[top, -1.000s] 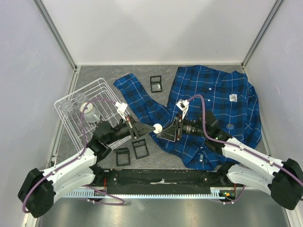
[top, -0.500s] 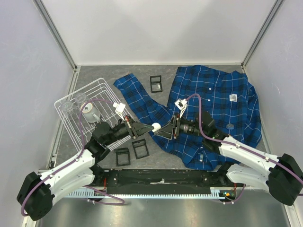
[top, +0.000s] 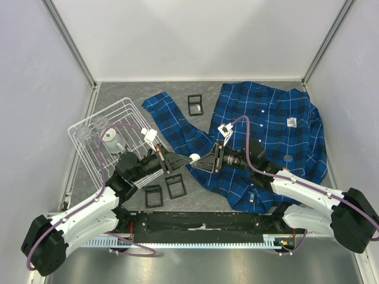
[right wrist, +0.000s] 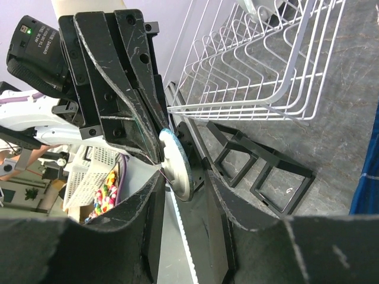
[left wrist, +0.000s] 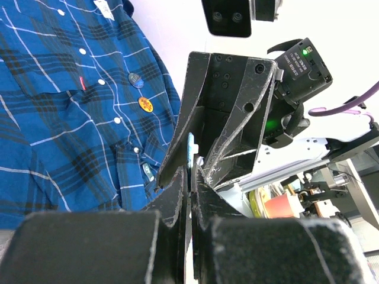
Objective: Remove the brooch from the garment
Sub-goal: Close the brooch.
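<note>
The brooch is a round white disc with a blue rim, held in the air above the table between both arms. My left gripper is shut on it; in the left wrist view the brooch shows edge-on at the fingertips of my left gripper. My right gripper is open, with one finger on each side of the brooch and a gap showing on the right side. The garment, a blue plaid shirt, lies spread at the right, also seen as garment.
A white wire rack holding a cup stands at the left. Small black square frames lie at the back and near the arms. Two more badges, blue and orange, sit on the shirt.
My right gripper has moved left up to the left gripper, and its jaws have narrowed around the brooch. The left gripper has hardly moved and stays shut.
</note>
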You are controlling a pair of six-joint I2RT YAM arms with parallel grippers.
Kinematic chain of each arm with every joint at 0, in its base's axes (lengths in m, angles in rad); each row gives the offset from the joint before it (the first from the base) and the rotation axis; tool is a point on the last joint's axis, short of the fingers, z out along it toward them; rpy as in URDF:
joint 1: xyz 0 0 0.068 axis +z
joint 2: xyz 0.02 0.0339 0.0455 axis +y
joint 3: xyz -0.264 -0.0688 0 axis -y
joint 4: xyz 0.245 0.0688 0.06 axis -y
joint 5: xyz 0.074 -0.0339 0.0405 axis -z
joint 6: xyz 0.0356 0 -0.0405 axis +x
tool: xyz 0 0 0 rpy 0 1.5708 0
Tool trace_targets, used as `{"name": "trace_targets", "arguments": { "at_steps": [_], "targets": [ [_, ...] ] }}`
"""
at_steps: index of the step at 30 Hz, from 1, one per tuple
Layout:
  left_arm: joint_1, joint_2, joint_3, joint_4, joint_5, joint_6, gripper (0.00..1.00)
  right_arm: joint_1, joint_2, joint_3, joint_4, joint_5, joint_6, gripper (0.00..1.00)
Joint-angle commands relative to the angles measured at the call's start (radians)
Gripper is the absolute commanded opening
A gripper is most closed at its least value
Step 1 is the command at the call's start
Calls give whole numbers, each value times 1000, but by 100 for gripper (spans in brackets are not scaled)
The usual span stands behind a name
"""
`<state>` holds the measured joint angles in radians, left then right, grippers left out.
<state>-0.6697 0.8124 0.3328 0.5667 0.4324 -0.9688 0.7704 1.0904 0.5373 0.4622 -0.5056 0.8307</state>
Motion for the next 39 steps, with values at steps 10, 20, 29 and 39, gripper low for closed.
{"name": "trace_targets", "arguments": {
  "at_steps": [10,20,29,39],
  "targets": [
    [-5,-21,5,25,37,91,2,3,17,-23,46,119,96,36],
    [-7,-32,12,-13,8,105,2,3,-7,-45,30,193,134,44],
    [-18,-13,31,-8,46,137,2,3,6,-43,46,183,162,39],
    [-31,-56,23,2,89,235,2,1,22,-39,61,167,196,28]
  ]
}}
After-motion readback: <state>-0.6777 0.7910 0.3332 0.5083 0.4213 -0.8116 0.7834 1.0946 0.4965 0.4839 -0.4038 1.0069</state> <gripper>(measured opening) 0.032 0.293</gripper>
